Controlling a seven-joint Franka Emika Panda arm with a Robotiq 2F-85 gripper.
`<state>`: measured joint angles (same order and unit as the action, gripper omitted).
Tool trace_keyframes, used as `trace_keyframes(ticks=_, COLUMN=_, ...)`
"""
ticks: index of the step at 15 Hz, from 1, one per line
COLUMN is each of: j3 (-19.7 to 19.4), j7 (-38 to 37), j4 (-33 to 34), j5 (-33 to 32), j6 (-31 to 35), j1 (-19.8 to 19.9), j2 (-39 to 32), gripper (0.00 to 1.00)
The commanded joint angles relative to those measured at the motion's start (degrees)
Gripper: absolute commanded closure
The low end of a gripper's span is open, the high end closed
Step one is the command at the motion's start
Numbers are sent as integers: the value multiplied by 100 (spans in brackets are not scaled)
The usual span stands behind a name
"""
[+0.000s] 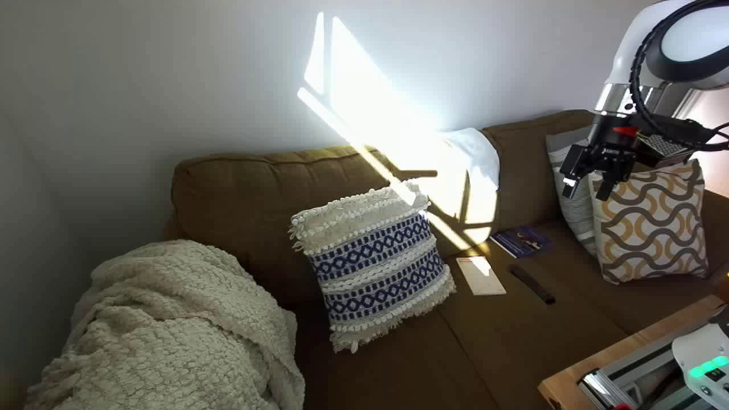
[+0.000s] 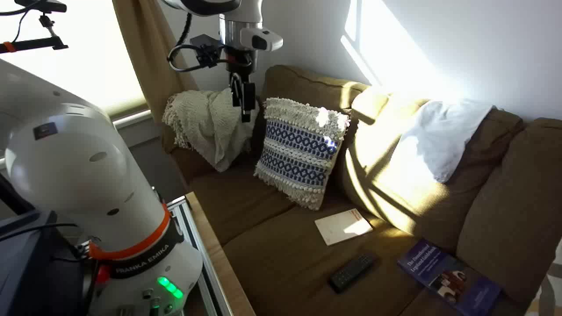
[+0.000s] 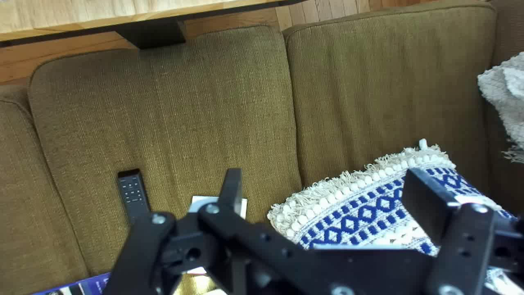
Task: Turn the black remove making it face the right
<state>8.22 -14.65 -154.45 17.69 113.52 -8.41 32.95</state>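
Black and close to the lens, the gripper (image 3: pixel 323 180) fills the lower part of the wrist view, its two fingers (image 3: pixel 231 190) spread wide, the blue-and-white pillow (image 3: pixel 364 217) showing between and behind them. In both exterior views it hangs high over the sofa (image 2: pixel 272 259), fingers pointing down. In an exterior view the white arm (image 2: pixel 74 158) stands across the sofa's front edge from the pillow, its base (image 2: pixel 136 283) showing green lights (image 2: pixel 170 288); the wrist (image 2: pixel 239 33) hangs nearly upright, one finger partly hiding its mate. In an exterior view the wrist slants a little, a black cable (image 1: pixel 635 85) looping beside it, and the gap between the fingers shows plainly.

The black remote (image 2: pixel 351 273) lies flat on the sofa, keys up, well apart from the pillow, with a white booklet (image 2: pixel 344 227) between the two. In the wrist view the gripper covers one end of the remote. A purple book (image 2: pixel 450 278) lies farther from the pillow than the booklet. On the pillow's opposite side a cream blanket (image 1: pixel 182 336) sits heaped, and a white cloth (image 2: pixel 439 136) drapes the sofa back between the pillow and a wave-patterned cushion (image 1: pixel 652 228).
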Motion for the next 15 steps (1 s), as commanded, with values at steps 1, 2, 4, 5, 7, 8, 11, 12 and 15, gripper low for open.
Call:
trace_keyframes(ticks=1, j3=28, j7=14, j4=7, j5=13, j6=-15, j1=33, j2=3, gripper=0)
trace_keyframes(ticks=2, j3=28, j7=14, j4=7, j5=13, j6=-15, j1=33, j2=3, gripper=0)
trace_keyframes(ticks=4, j3=28, j7=14, j4=7, j5=13, j6=-15, j1=33, j2=3, gripper=0)
trace_keyframes(ticks=5, j3=28, j7=14, j4=7, j5=13, j6=-15, j1=33, j2=3, gripper=0)
trace_keyframes(ticks=7, j3=28, j7=14, j4=7, j5=13, j6=-15, j1=33, j2=3, gripper=0)
trace_keyframes(ticks=8, j3=28, j7=14, j4=7, j5=13, j6=-15, j1=33, j2=3, gripper=0)
trace_keyframes(ticks=11, j3=-83, j7=218, j4=-56, j5=-133, j6=-38, j1=136, j2=-270, gripper=0)
trace_keyframes(ticks=12, j3=-196, j7=422, j4=-160, j5=-170, j6=52, j1=201, j2=-370, gripper=0)
trace_keyframes(ticks=15, j3=-373, j7=1161, j4=-480, j5=-586, j6=518, j1=386, j2=-622, gripper=0)
